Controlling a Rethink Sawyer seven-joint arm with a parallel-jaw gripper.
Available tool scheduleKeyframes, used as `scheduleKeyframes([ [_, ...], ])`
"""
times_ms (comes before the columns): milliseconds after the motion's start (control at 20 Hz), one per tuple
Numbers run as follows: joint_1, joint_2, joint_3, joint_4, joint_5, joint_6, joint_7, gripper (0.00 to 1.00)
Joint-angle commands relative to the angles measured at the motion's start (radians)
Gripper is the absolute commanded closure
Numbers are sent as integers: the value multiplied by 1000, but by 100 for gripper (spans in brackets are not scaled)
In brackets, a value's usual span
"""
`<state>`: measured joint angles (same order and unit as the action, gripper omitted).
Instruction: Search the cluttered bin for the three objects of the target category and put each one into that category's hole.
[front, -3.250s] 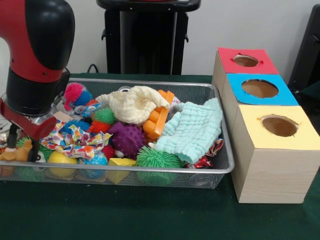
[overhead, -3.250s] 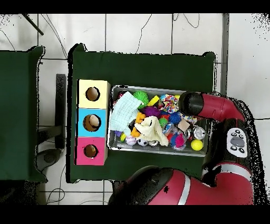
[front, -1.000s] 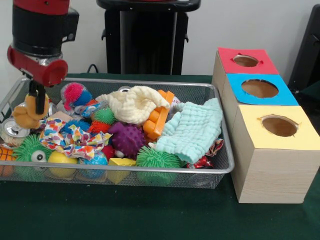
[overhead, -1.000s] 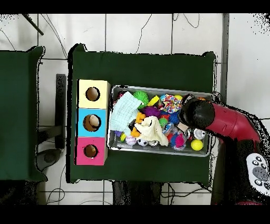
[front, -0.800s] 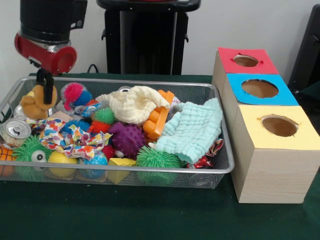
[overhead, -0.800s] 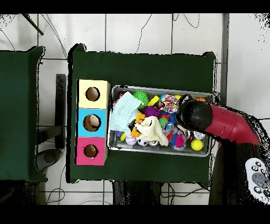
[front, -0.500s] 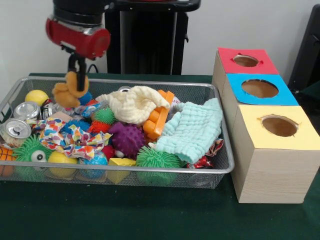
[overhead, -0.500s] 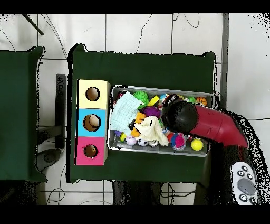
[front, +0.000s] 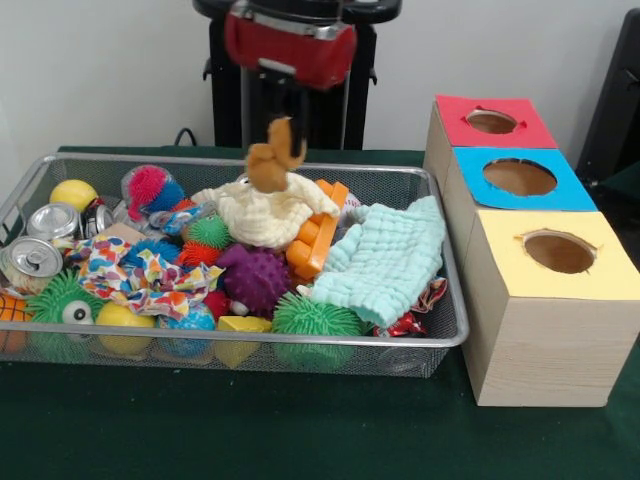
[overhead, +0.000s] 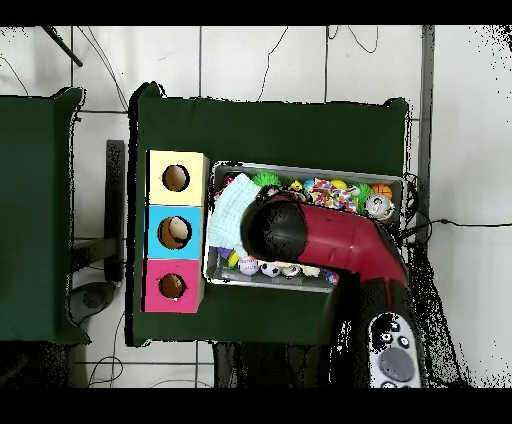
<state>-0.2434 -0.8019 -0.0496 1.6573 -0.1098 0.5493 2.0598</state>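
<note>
Below, the wire-mesh bin (front: 440, 335) is crowded: a cream knitted cloth (front: 262, 212), a mint cloth (front: 388, 262), spiky balls (front: 254, 277), 2 cans (front: 30, 258). Beside it on the green tabletop (front: 250, 430) stand 3 holed boxes (front: 545, 300). Above the cream cloth, the claw (front: 285, 125) is clamped on a small orange-tan plush animal (front: 270, 160), lumpy and dangling clear of the clutter.

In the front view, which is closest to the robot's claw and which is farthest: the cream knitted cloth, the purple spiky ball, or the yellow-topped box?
Measured from the gripper, which holds an orange-tan plush toy:
1. Cream knitted cloth, just beneath it.
2. Purple spiky ball, lower, toward the bin's front.
3. Yellow-topped box, far off to the picture's right, outside the bin.
</note>
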Motion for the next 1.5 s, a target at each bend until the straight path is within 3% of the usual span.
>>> scheduleKeyframes([
  [50, 74, -39, 10, 182, 76, 67, 211, 100],
  [600, 276, -97, -69, 255, 130, 63, 268, 100],
  [1000, 364, -144, -100, 337, 184, 16, 271, 100],
  [1300, 418, -141, -109, 438, 229, -108, 290, 100],
  [1500, 415, -113, -85, 497, 258, -210, 282, 100],
])
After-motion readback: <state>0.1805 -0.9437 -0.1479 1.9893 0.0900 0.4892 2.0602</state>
